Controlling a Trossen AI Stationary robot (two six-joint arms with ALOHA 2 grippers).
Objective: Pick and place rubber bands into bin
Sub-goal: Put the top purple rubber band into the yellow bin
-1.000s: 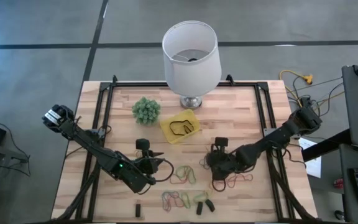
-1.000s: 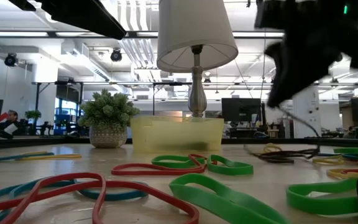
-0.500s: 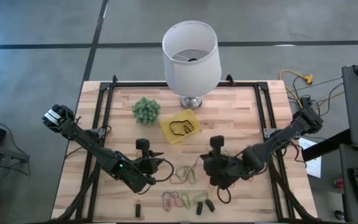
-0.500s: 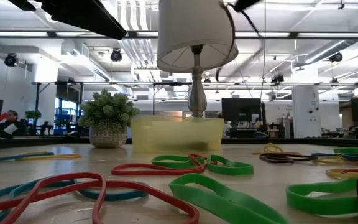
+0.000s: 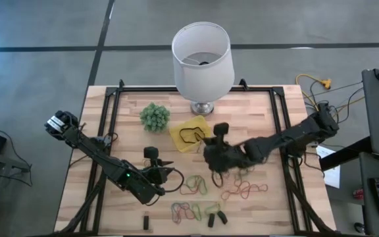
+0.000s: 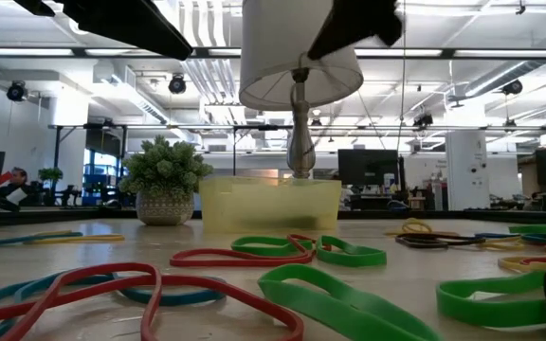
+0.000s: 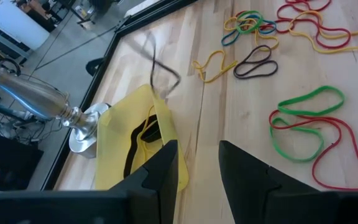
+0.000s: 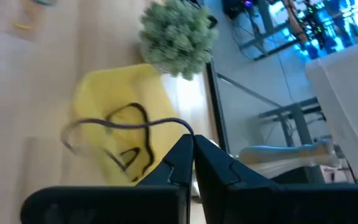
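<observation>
Desk: pale wooden top (image 5: 130, 99) framed by dark rails, on a grey floor; the low view looks across it into a lit workroom with monitors.
Bin: yellow tray (image 5: 191, 134) near the desk's middle, just in front of the lamp (image 5: 202, 52) and beside the green plant (image 5: 154, 116); dark loops lie inside it.
Bands: coloured bands (image 5: 195, 185) scattered over the front half of the desk, with a cluster (image 5: 188, 211) near the front edge; green and red ones (image 6: 282, 251) fill the low view's foreground.
Right pincer: right pincer (image 5: 210, 150) raised just beside the bin's right edge, fingers closed on a dark band (image 8: 129, 124) that dangles from the tips above the bin in the right wrist view.
Left pincer: left pincer (image 5: 165, 170) high over the desk, left of the loose bands, fingers parted with nothing between them; its own view faces the bin (image 7: 135, 140).
Stubs: small dark pieces (image 5: 216, 218) by the front edge.
</observation>
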